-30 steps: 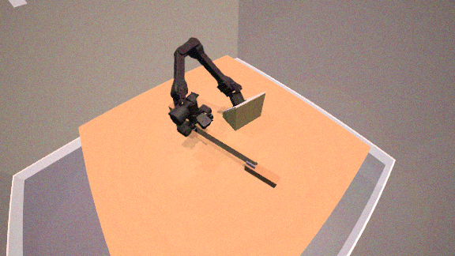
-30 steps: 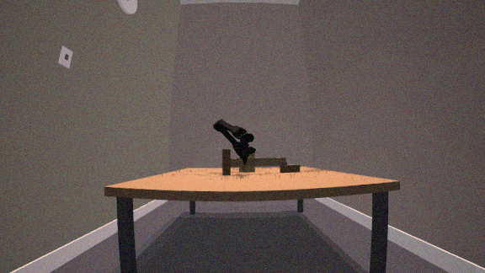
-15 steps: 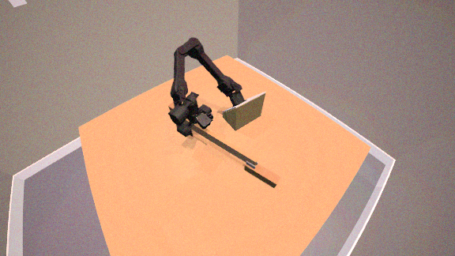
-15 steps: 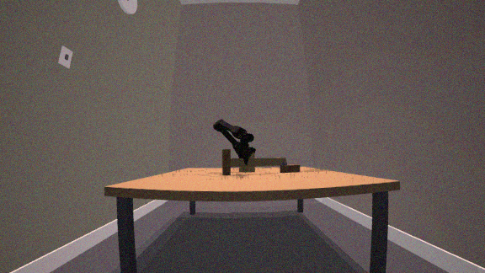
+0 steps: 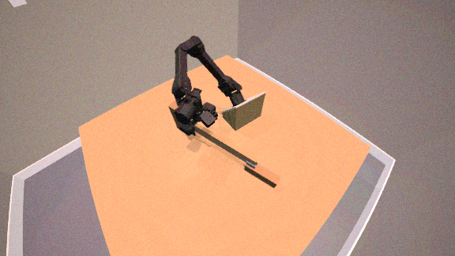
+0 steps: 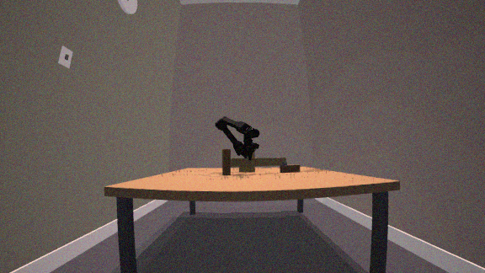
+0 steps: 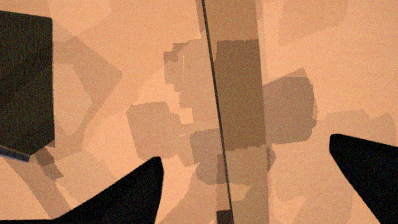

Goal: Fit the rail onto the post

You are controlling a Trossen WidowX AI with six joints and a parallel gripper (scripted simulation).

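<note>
The long wooden rail (image 5: pixel 227 147) (image 6: pixel 269 162) (image 7: pixel 245 100) looks level in the exterior view. Its far end is at the bracket (image 5: pixel 251 164) on the low footboard block (image 5: pixel 262 176) (image 6: pixel 290 168). Its near end appears against the upright post (image 5: pixel 172 112) (image 6: pixel 226 162) in the exterior view; in the top view the arm hides that end. No pegs or holes show, so how deep the pegs sit cannot be told. My gripper (image 5: pixel 189 128) (image 6: pixel 250 157) (image 7: pixel 245 154) is wide open and empty over the rail, one finger to each side in the wrist view.
An upright panel (image 5: pixel 250 113) (image 7: pixel 25 75) stands beside the rail, near the arm's lower part. The arm (image 5: pixel 213 65) (image 6: pixel 234 136) arches above it towards the post. Shadows of the arm fall across the tabletop (image 5: pixel 166 197) and the rail.
</note>
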